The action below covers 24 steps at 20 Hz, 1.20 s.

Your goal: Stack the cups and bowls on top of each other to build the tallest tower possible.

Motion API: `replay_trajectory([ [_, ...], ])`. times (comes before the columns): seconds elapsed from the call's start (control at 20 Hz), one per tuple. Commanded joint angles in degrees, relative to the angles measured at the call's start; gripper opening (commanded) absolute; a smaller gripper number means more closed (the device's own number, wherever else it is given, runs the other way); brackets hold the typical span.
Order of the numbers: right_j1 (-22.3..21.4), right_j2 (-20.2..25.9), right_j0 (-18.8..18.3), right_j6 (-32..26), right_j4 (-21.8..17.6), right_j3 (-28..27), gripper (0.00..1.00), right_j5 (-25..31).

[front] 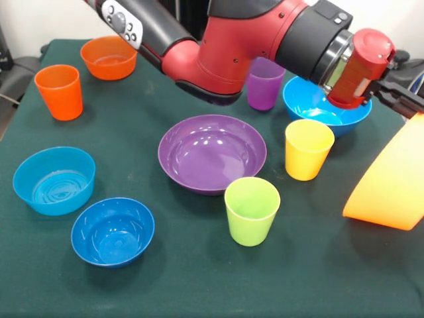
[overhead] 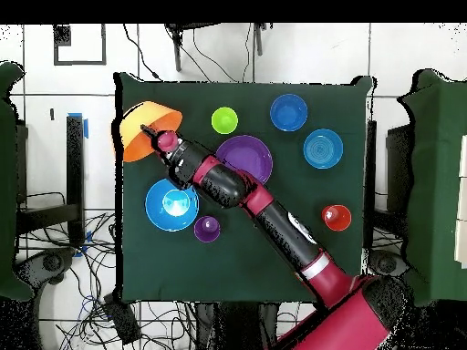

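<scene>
Pincer: the pincer [front: 405,89] is closed on the rim of the orange-yellow bowl [front: 387,189], which hangs tilted, clear of the table [front: 199,278], at the front view's right edge.
Why held so: a rim grip lets the bowl swing; as the widest piece it would probably serve as the base.
Nearest things: blue bowl [front: 324,106] under the wrist, yellow cup [front: 308,149] and purple cup [front: 265,83] beside it.
Middle: purple bowl [front: 212,152], lime green cup [front: 252,211] just in front.
Far side: dark blue bowl [front: 112,230], light blue bowl [front: 54,180], orange cup [front: 59,91], small orange bowl [front: 109,57].
Tower: nothing stacked; every piece stands apart.
</scene>
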Motion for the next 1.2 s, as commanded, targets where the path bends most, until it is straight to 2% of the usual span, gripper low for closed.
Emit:
replay_trajectory([
  [0.05, 6.64, -2.5, 0.43, -21.27, -5.4, -6.79, 0.0, 4.87],
  [0.25, 7.87, -2.77, 0.15, -22.89, -5.36, -7.41, 0.0, 4.6],
  [0.85, 3.7, -4.69, -0.8, -19.46, -4.49, -3.82, 0.0, 4.47],
  [1.2, 3.17, -4.81, -1.52, -19.63, -3.77, -3.16, 0.0, 5.66],
])
